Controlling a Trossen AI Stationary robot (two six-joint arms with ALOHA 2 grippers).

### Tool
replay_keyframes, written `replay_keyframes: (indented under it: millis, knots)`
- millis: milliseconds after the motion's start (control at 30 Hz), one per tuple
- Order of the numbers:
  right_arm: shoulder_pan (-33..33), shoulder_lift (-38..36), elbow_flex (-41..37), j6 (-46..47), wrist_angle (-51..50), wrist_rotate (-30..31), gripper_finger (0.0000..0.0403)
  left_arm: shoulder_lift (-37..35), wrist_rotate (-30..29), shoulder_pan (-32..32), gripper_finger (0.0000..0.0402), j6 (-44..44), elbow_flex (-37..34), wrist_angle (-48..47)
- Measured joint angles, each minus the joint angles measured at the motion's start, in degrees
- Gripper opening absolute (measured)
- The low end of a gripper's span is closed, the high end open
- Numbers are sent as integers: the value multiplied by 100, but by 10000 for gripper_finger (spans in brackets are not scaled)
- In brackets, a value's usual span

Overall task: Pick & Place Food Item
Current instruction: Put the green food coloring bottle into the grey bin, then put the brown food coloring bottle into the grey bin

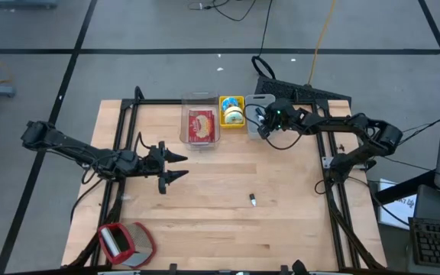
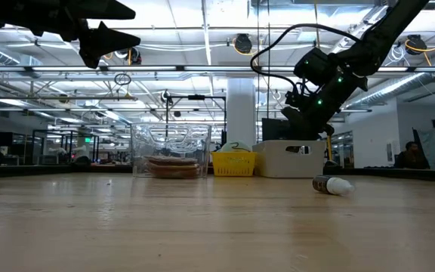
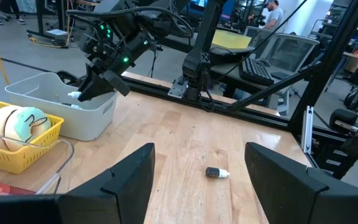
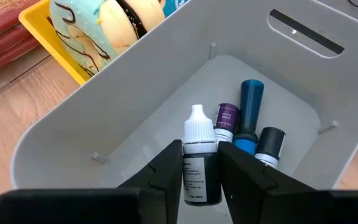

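- White-capped dropper bottle (image 4: 197,163) sits upright between the two fingers of your right hand (image 4: 199,177), which is narrowed onto it and holds it just above the floor of the grey bin (image 4: 166,106).
- You can count three more small bottles lying in that bin, just beside the held one: a purple-labelled one (image 4: 227,117), a blue one (image 4: 249,112) and a dark one (image 4: 268,144).
- One more dropper bottle (image 1: 253,200) lies on its side on the bare wood of the table (image 1: 205,206), well apart from the bin and nearer the front edge.
- Beside the bin stands one yellow basket (image 1: 231,111) with a pastel frosted donut (image 4: 104,25) in it; the wrist view hints at more than one piece there, but you cannot count them surely.
- Next along that row is one clear plastic container (image 1: 201,120) holding a red packaged item (image 1: 202,125).
- Your left hand (image 1: 176,166) hangs in the air over the left half of the table, fingers spread wide and holding nothing.
- One red and grey object (image 1: 125,243) lies at the table's front left corner; you cannot tell what it is.
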Motion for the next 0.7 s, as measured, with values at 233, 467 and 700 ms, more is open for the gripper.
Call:
replay_keyframes:
  millis: [233, 467, 700]
  knots:
    - [0, 0, 0, -2, 0, -11, 100, 0, -2, 0, 253, 1, 0, 0]
    - [0, 0, 0, -1, 0, -13, 141, 0, -2, 1, 253, 0, 0, 0]
    - [27, 0, 0, 0, 47, -17, 167, 0, -2, 1, 253, 0, 0, 0]
